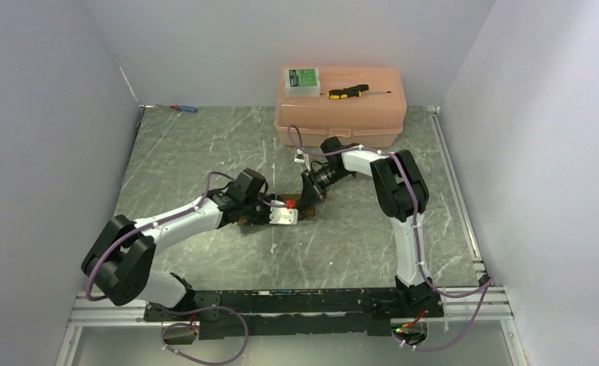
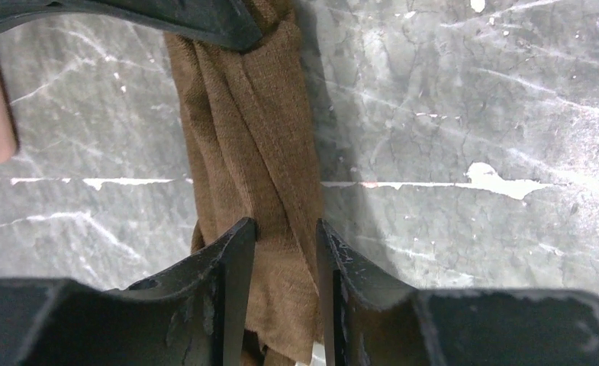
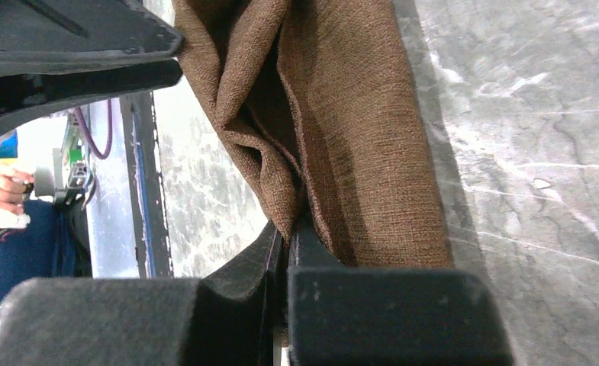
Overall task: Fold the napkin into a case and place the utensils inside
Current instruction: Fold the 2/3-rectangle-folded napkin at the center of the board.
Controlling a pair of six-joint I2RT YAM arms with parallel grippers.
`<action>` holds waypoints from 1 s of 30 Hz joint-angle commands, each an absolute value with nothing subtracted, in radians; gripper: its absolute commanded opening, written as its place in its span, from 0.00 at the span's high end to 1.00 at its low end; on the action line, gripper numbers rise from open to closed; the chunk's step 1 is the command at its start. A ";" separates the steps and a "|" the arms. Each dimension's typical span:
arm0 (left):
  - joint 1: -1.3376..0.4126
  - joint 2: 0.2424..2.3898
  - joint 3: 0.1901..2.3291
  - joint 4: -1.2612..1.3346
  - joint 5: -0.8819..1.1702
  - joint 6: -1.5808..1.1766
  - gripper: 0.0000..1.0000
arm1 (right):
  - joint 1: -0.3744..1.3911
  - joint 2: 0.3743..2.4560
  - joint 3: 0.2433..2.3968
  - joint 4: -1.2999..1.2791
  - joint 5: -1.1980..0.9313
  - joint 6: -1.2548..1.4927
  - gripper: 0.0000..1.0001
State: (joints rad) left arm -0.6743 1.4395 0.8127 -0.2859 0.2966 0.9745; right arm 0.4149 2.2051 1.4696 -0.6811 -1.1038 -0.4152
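Creases are seen along the napkin [image 2: 243, 137], which is bunched into a narrow brown strip at the middle of the grey marbled surface [image 1: 204, 152]. One end is pinched in the right hand [image 3: 285, 244], whose fingers are closed tight on a fold. The other end is flanked by the fingers of the left hand [image 2: 285, 259], the cloth filling the gap; whether it is clamped cannot be told. At the far edge a pink plastic box [image 1: 342, 122] is set, carrying a yellow-and-black screwdriver [image 1: 348, 92] and a small case [image 1: 303, 80] with a green label, its writing too small to be read.
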 commanded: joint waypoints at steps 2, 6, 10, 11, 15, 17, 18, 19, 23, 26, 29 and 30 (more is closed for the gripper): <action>-0.679 1.367 0.815 -0.304 0.215 0.916 0.61 | 0.401 2.229 1.478 -0.600 -1.138 -0.356 1.00; -0.679 1.399 0.918 -0.464 0.310 0.846 0.63 | 0.399 2.236 1.472 -0.576 -1.127 -0.323 1.00; -0.679 1.455 0.962 -0.582 0.343 0.836 0.65 | 0.392 2.237 1.461 -0.550 -1.128 -0.299 1.00; -0.679 1.458 0.950 -0.555 0.308 0.833 0.65 | 0.394 2.235 1.457 -0.544 -1.130 -0.298 1.00; -0.679 1.492 0.939 -0.520 0.231 0.849 0.64 | 0.390 2.230 1.444 -0.533 -1.133 -0.293 1.00; -0.680 1.515 0.949 -0.514 0.198 0.858 0.64 | 0.390 2.230 1.441 -0.529 -1.136 -0.291 1.00; -0.680 1.527 0.947 -0.502 0.174 0.867 0.65 | 0.390 2.229 1.441 -0.529 -1.138 -0.291 1.00; -0.679 1.537 0.943 -0.486 0.149 0.872 0.66 | 0.390 2.229 1.438 -0.527 -1.142 -0.292 1.00; -0.666 1.548 0.931 -0.405 0.103 0.887 0.86 | 0.388 2.222 1.436 -0.535 -1.147 -0.303 1.00; -0.661 1.550 0.932 -0.355 0.092 0.896 0.97 | 0.388 2.218 1.436 -0.545 -1.150 -0.311 1.00; -0.656 1.559 0.946 -0.356 0.105 0.904 0.97 | 0.388 2.210 1.434 -0.553 -1.154 -0.316 1.00; -0.655 1.560 0.949 -0.354 0.110 0.906 0.97 | 0.388 2.208 1.433 -0.554 -1.157 -0.317 1.00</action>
State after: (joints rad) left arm -0.6624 1.5532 0.9352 -0.4072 0.1150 0.8822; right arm 0.3931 2.2375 1.4437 -0.5694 -1.1328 -0.2855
